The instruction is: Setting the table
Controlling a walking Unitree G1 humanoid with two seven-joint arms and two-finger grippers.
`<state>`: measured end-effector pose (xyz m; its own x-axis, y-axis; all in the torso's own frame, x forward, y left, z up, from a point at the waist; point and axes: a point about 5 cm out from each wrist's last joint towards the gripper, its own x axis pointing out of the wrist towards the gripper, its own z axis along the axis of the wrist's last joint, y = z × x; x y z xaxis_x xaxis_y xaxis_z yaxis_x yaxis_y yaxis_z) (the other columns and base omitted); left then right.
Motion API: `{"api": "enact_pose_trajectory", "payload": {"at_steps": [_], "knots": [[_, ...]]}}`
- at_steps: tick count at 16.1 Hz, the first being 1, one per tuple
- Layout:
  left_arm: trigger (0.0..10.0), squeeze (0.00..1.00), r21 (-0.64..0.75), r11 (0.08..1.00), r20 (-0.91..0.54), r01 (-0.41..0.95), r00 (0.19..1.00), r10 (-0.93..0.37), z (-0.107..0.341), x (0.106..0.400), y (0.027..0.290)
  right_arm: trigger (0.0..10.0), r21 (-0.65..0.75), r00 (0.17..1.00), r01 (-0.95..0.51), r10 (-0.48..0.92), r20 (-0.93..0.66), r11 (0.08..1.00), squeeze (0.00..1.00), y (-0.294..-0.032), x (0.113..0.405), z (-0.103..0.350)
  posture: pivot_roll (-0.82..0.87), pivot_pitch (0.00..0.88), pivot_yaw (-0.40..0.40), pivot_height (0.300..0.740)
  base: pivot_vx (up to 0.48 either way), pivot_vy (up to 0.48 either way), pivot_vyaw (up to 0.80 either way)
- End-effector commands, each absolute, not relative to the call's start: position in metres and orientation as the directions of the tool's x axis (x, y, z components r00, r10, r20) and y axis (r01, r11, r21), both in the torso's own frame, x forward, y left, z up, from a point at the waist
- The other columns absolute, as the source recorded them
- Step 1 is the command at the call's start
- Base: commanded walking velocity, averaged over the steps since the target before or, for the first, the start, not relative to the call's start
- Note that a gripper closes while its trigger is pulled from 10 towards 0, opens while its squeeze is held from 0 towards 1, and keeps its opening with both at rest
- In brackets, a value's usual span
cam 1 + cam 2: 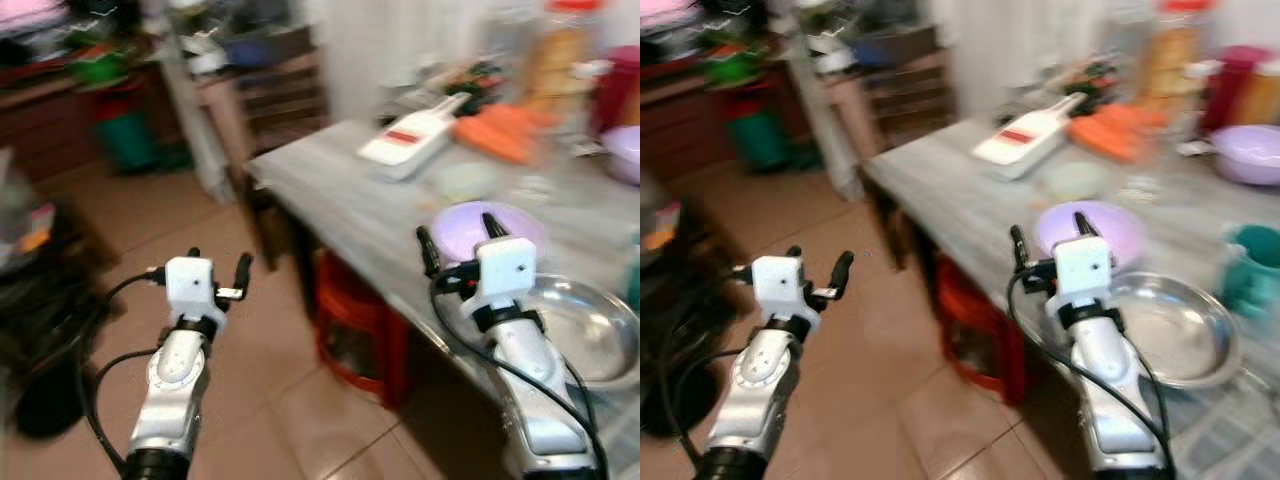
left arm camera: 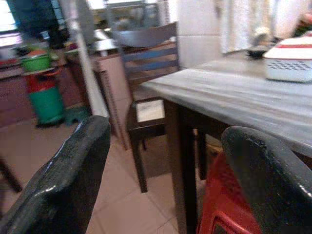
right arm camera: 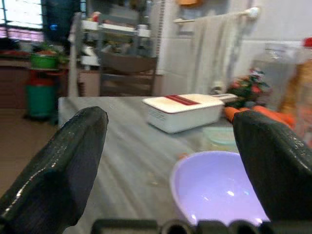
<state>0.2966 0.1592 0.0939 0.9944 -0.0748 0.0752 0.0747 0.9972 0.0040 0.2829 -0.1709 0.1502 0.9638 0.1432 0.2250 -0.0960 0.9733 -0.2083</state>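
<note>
A grey table [image 1: 330, 190] runs along my right side. Near its front edge sits a pale purple bowl [image 1: 525, 222], and beside that a round steel tray [image 1: 585, 335]. My right gripper [image 1: 456, 228] is open just in front of the bowl [image 3: 219, 190], a little above the tabletop, with nothing between its fingers. My left gripper [image 1: 218, 258] is open too, out over the tiled floor left of the table, holding nothing. A white box with a red stripe [image 1: 410, 140] lies further back on the table.
Orange carrots [image 1: 500, 130], jars and a second purple bowl [image 1: 1250, 152] crowd the table's far end. A teal cup [image 1: 1255, 270] stands by the tray. A red stool [image 1: 360, 320] is under the table, a dark chair [image 2: 146, 73] at its far corner. Clutter lines the left wall.
</note>
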Motion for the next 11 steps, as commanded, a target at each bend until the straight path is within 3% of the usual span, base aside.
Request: {"api": "enact_pose_trajectory", "payload": {"at_steps": [1,10,11], "knots": [[10.0,0.0,0.001,0.999,0.071,0.047,0.996,-0.047,0.094,0.298,0.168,10.0,-0.204,0.958,-0.109,0.157,0.239,0.973,0.0,-0.165,0.284,0.155,-0.04,0.0,0.103,0.74,0.0,0.0,0.8],[10.0,0.0,0.03,0.999,0.036,-0.045,0.998,0.043,0.086,0.299,0.178,10.0,-0.193,0.955,-0.146,0.189,0.228,0.97,0.0,-0.159,0.288,0.154,-0.03,0.0,0.078,0.74,0.0,0.0,0.8],[10.0,0.0,0.032,0.997,0.028,-0.065,0.998,0.064,0.083,0.3,0.181,10.0,-0.171,0.957,-0.159,0.194,0.213,0.972,0.0,-0.156,0.29,0.15,-0.02,0.0,0.059,0.74,0.0,0.0,0.0]]}}
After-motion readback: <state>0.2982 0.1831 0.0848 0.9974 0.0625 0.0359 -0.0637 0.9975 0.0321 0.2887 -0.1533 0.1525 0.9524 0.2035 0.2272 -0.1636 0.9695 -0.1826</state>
